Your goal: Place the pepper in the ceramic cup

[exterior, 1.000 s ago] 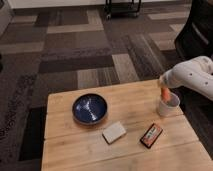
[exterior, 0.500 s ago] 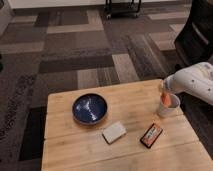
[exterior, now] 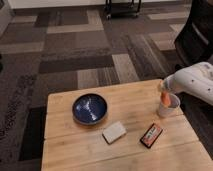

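Observation:
The small pale ceramic cup (exterior: 168,106) stands near the right edge of the wooden table (exterior: 130,150). The orange pepper (exterior: 165,95) pokes up at the cup's rim, its lower part inside or just above the cup. My gripper (exterior: 164,90) reaches in from the right on a white arm (exterior: 192,82) and sits right over the cup, at the pepper's upper end.
A wide dark-blue bowl (exterior: 89,108) sits left of centre. A pale rectangular block (exterior: 114,132) and a flat red-and-black packet (exterior: 151,135) lie near the front. Patterned carpet surrounds the table; a dark chair (exterior: 197,30) stands at the far right.
The arm has lowered slightly and the gripper, closed before, is now opening with the pepper at the cup's rim.

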